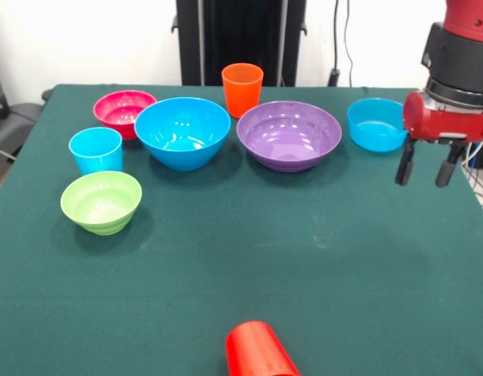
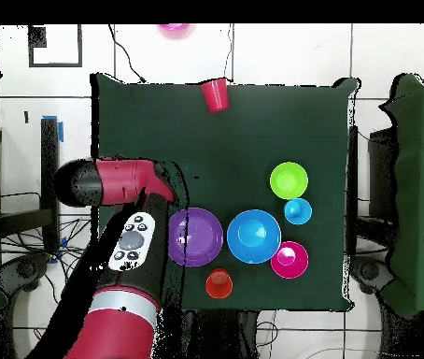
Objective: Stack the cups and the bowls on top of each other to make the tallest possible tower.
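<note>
- Nothing stacked yet; every piece sits apart on the green cloth-covered table (image 1: 343,274).
- Gripper (image 1: 427,166) hanging empty, fingers spread, just beside the small blue plastic bowl (image 1: 376,124) at the table's side edge.
- Large purple plastic bowl (image 1: 289,134) and large blue plastic bowl (image 1: 182,131) side by side, orange tumbler (image 1: 242,88) behind them.
- Pink bowl (image 1: 124,112), light blue tumbler (image 1: 96,150) and lime green bowl (image 1: 101,201) clustered further along.
- Red tumbler (image 1: 259,350) lying tipped at the near edge.
- Likely next: pick a wide bowl as the base.
- Broad open cloth mid-table for building.
</note>
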Motion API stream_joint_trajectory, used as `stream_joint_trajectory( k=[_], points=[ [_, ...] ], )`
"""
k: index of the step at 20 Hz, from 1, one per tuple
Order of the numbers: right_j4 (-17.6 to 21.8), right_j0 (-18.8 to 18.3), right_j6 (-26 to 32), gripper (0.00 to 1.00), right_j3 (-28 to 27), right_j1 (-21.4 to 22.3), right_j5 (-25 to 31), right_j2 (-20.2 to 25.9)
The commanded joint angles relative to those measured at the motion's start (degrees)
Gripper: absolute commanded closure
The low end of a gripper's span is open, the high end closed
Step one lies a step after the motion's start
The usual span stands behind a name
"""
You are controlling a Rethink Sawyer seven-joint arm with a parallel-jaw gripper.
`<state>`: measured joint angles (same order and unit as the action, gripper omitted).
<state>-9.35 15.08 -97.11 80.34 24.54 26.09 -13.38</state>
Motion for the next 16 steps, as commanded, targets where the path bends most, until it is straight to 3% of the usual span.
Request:
stream_joint_trajectory(
  k=[1, 16],
  points=[
    [4.8, -2.8, -2.3, 0.0, 6.6, -0.7, -4.1, 7.8],
    [7.8, -9.7, 0.7, 0.0, 11.2, 1.6, -6.3, 12.1]
  ],
)
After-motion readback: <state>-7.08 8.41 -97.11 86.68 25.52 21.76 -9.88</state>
